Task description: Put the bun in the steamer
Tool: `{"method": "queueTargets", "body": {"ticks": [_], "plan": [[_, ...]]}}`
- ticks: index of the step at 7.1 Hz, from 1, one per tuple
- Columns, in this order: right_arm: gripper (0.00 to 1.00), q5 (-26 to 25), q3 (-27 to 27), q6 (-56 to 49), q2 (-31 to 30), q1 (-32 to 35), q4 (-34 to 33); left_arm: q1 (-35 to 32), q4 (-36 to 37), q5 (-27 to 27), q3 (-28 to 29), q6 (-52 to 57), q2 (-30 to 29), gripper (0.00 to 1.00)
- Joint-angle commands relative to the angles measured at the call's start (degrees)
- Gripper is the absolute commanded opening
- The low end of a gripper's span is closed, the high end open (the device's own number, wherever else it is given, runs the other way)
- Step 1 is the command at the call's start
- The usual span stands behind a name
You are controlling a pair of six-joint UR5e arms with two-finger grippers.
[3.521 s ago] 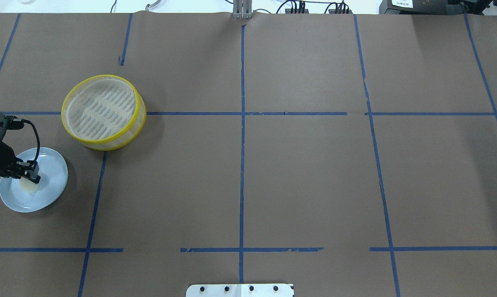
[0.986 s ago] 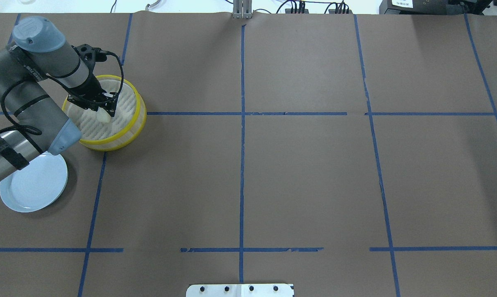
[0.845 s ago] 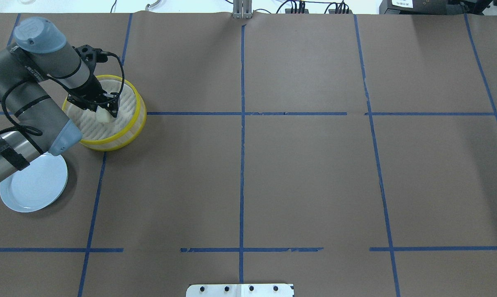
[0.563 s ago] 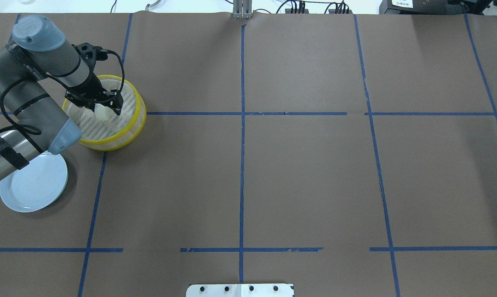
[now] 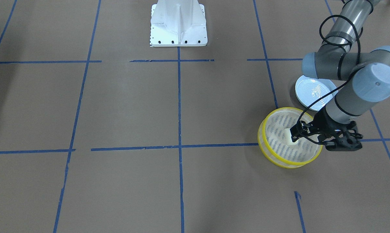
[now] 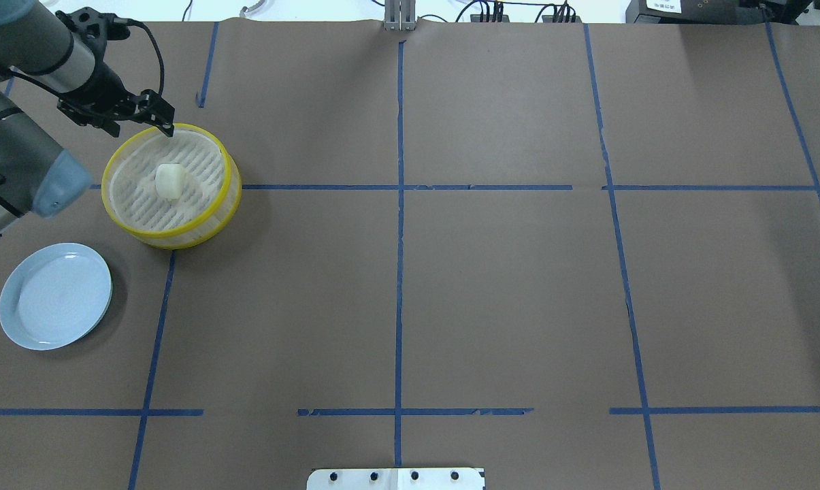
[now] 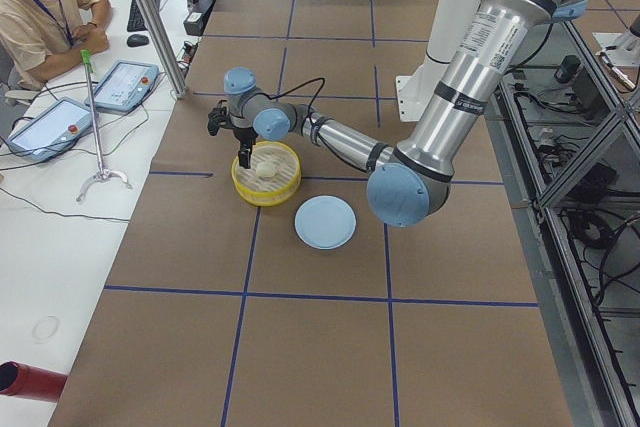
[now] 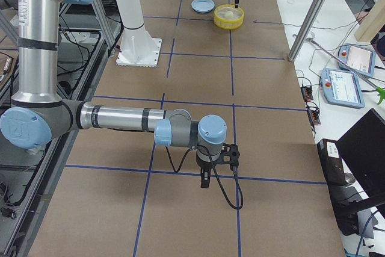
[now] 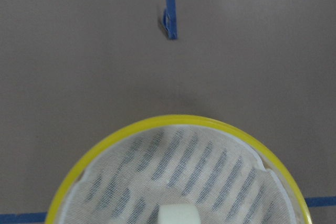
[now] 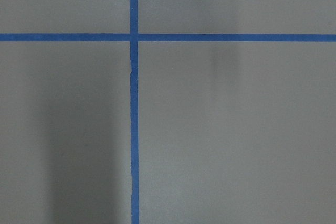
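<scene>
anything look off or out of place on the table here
Nothing stands out. The small cream-white bun sits on the slotted floor inside the round yellow-rimmed steamer basket, the pale blue plate lies flat beside it, and the left gripper hovers open by the basket's far rim, apart from the bun.

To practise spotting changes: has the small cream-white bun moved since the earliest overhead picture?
Yes. The small cream-white bun has left the pale blue round plate and now lies up and right of it, inside the yellow-rimmed steamer basket.
</scene>
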Motion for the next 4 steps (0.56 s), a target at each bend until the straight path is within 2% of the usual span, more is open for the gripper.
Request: {"method": "queueTargets", "body": {"ticks": [1,4], "plan": [[1.0,0.0,0.0,0.0,0.0,0.0,0.0,-6.5,0.2,-0.93,-4.14,11.91,6.74,0.99],[1.0,0.0,0.0,0.0,0.0,0.0,0.0,-18.28,0.03,-1.89,-5.11,33.11,17.98,0.99]]}}
